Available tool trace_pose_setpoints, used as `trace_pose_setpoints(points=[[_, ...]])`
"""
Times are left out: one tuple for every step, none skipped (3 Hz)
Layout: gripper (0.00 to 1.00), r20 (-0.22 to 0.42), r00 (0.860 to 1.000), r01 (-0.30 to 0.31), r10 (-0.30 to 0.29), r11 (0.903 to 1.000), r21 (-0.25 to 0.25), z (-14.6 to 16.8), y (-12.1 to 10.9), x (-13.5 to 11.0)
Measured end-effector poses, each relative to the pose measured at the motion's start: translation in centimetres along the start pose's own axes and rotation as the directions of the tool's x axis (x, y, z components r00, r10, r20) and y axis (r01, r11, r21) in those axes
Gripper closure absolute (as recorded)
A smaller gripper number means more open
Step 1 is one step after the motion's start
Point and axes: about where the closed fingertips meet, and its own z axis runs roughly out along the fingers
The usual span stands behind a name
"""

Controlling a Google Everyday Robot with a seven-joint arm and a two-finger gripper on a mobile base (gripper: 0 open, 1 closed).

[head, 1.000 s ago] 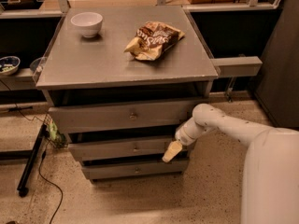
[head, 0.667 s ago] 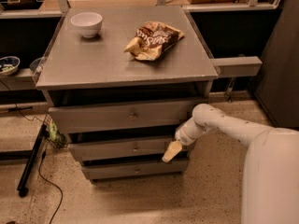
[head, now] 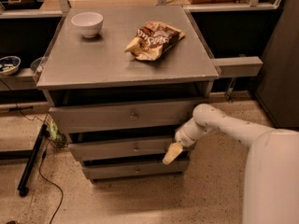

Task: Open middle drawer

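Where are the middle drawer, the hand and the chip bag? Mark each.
middle drawer point(head: 107, 149): camera view, front, left of centre.
hand point(head: 171, 154): camera view, its tip, at drawer's right end.
chip bag point(head: 154, 40): camera view, its middle.

No readable text, pale lettering on the snack bag point(head: 154, 41) cannot be made out

arm point(head: 230, 129): showing smooth white rounded casing | swelling broad and bulky toward 4 o'clock | gripper point(head: 171, 154): looking cream-tan, sitting 5 o'clock from centre
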Motion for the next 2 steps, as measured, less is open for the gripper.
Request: trace_pose_setpoints(points=[[0.00, 0.013, 1.000, -0.005, 0.005, 0.9994, -0.033, -0.24, 0.89, 0.91], [0.00, 0.031, 0.999, -0.011, 0.013, 0.9987, -0.050, -0.49, 1.38, 1.63]])
